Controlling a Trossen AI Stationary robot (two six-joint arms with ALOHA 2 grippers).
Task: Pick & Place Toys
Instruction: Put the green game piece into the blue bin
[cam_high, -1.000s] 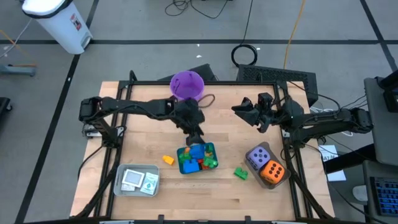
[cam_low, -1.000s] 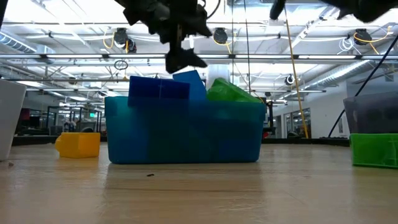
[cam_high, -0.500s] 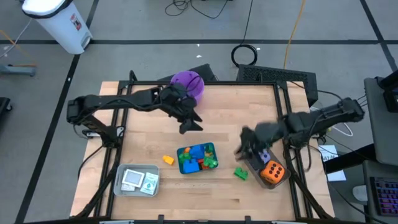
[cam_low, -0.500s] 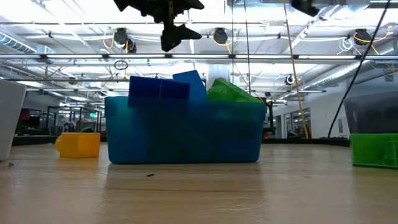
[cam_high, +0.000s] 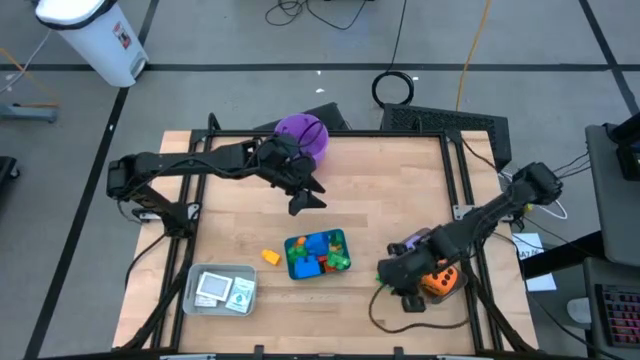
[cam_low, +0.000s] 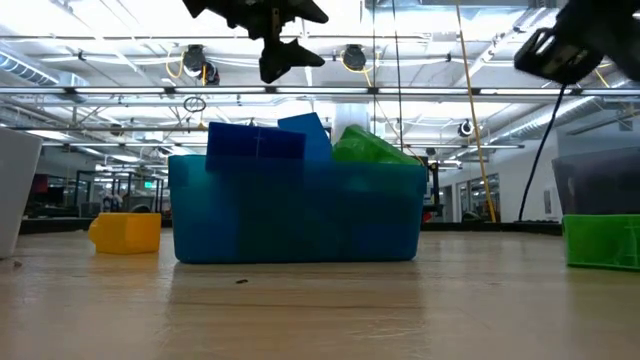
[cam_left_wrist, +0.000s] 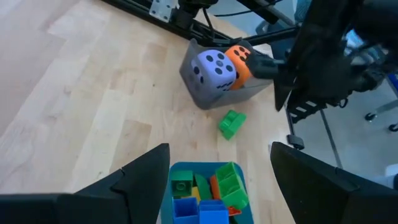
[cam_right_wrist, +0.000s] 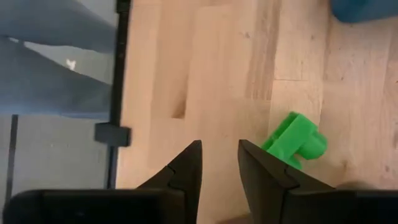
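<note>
The teal tray (cam_high: 318, 254) sits near the front middle of the bench (cam_high: 230, 220), filled with blue, green, red and orange bricks (cam_high: 312, 248). Just beside the tray, on its left-arm side, a yellow brick (cam_high: 270, 257) lies on the wood. Farther to that side and nearer the front edge is a grey tray (cam_high: 222, 291) holding white-and-blue cards (cam_high: 212, 287). A purple bucket (cam_high: 301, 136) stands well behind the teal tray, at the back of the bench.

The left hand (cam_high: 303, 196) hangs in the air behind the teal tray, between it and the bucket. Its fingers (cam_left_wrist: 146, 177) stand wide apart and grip nothing.

On the other side of the teal tray, a loose green brick (cam_right_wrist: 295, 145) lies on the bench. The right hand (cam_high: 400, 285) is low, beyond that brick from the tray. In its wrist view the fingers (cam_right_wrist: 186, 168) show a narrow gap between them with only bare wood in it; the green brick lies just beside them, not between them, so the hand is open a little and empty.

Farther from the teal tray than the green brick, a clear tray (cam_left_wrist: 208, 93) holds the purple die (cam_left_wrist: 213, 66) and the orange die (cam_left_wrist: 239, 59), touching each other. From above the right arm covers most of them.
</note>
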